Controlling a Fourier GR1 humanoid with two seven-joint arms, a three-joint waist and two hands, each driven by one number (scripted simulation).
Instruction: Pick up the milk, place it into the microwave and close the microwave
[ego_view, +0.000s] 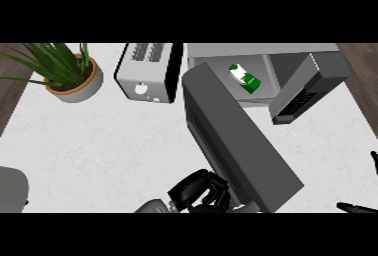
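The milk (245, 78), a white and green carton, lies tilted inside the open microwave (251, 50) at the back right of the counter. The microwave's dark door (236, 140) stands swung out toward me, hinged at the cavity's left side. My left hand (195, 192) sits low in the middle, against the outer left face of the door near its free end. Of my right hand (357, 206), only two straight black fingertips show at the lower right edge, away from the door and holding nothing.
A silver toaster (148, 72) stands just left of the microwave. A potted plant (70, 75) is at the back left. A grey rounded shape (11, 192) fills the lower left edge. White counter (111, 145) spreads left of the door.
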